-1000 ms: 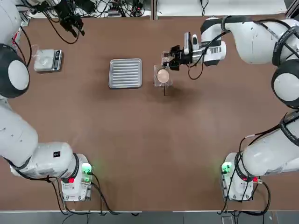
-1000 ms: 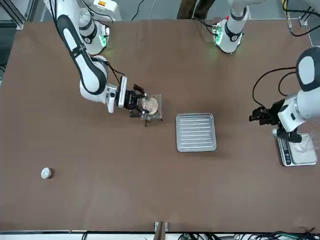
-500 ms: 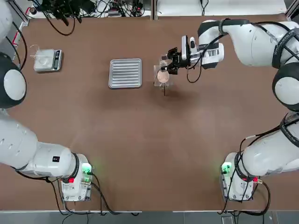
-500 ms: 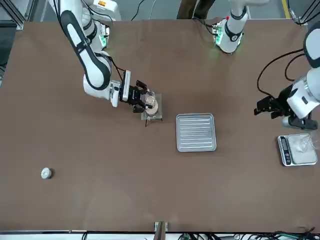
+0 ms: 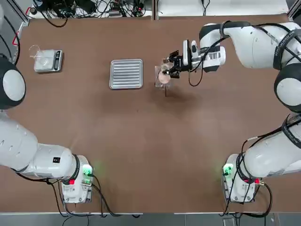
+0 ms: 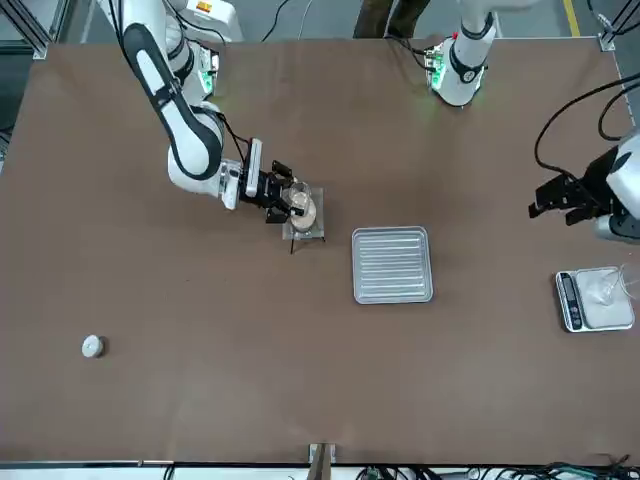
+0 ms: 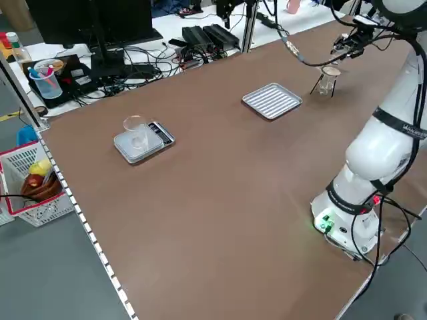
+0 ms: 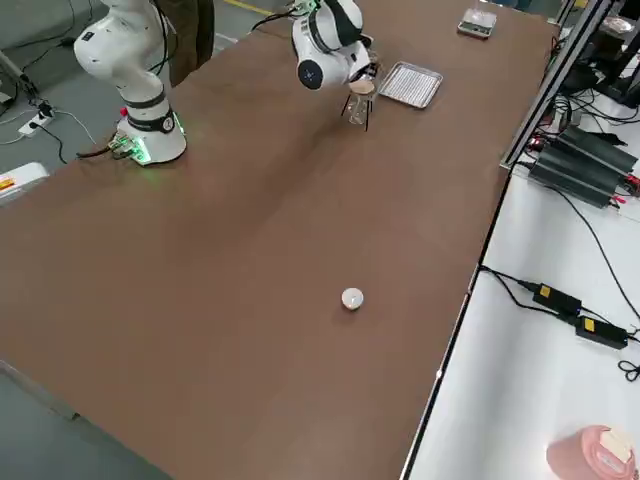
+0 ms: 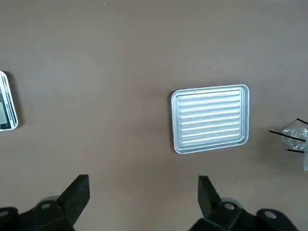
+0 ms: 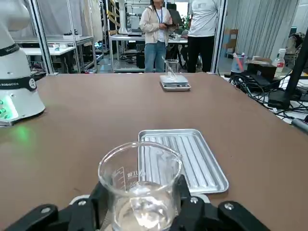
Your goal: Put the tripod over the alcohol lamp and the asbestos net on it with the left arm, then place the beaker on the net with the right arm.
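**Beaker arriving over the net**

The right gripper (image 5: 173,63), fingers clasped around the beaker (image 10: 140,185), has shifted closer in over the net (image 5: 163,76) on the stand (image 6: 303,222) since a second ago; placement looks imminent, release not yet made. The left gripper (image 6: 562,196), fingers spread wide and empty, has pulled back from the scale (image 6: 594,299) on the bench (image 5: 141,141), clear of the tray (image 5: 126,73).

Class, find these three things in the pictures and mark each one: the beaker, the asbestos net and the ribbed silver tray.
beaker (image 10: 140,190): right wrist view, on its clear glass wall.
asbestos net (image 5: 163,78): top view, on the round pinkish disc at its centre.
ribbed silver tray (image 5: 126,74): top view, on the middle of its ribbed floor.
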Controlling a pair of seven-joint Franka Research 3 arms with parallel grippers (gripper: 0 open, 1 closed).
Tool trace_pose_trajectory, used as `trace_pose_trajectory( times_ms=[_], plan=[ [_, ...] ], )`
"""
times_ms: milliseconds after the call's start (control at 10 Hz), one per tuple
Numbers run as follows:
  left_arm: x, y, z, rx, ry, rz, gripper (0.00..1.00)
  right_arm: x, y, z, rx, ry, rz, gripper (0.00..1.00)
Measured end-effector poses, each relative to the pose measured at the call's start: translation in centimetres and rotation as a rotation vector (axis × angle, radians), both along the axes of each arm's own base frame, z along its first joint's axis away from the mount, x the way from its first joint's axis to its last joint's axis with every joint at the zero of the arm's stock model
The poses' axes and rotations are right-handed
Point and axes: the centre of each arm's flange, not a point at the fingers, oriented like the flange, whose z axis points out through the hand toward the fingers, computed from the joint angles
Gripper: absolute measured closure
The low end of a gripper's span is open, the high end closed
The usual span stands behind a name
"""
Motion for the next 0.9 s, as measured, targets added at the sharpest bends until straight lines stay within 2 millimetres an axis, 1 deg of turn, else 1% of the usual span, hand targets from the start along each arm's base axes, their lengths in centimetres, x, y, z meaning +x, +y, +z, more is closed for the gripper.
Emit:
trace_pose_trajectory(
  times_ms=[200,300,500,700,900],
  plan=[
    [0.5,-0.6,-1.0,0.003,0.026,0.045,0.0,-0.6,0.2,-0.4,0.0,-0.007,0.011,0.41],
    [0.7,-0.8,-1.0,0.004,0.027,0.056,0.0,-0.9,0.2,-0.7,0.002,-0.008,0.017,0.41],
    [0.8,-1.4,-0.6,0.026,0.019,0.05,0.0,-1.3,0.3,-1.3,0.008,0.002,0.021,0.41],
    [0.8,-2.6,-0.4,0.093,0.013,0.035,0.0,-1.5,0.3,-1.8,0.021,0.02,0.02,0.41],
    [0.7,-3.1,0.5,0.144,-0.005,0.034,0.0,-1.6,0.2,-2.6,0.022,0.039,0.011,0.41]
  ],
)
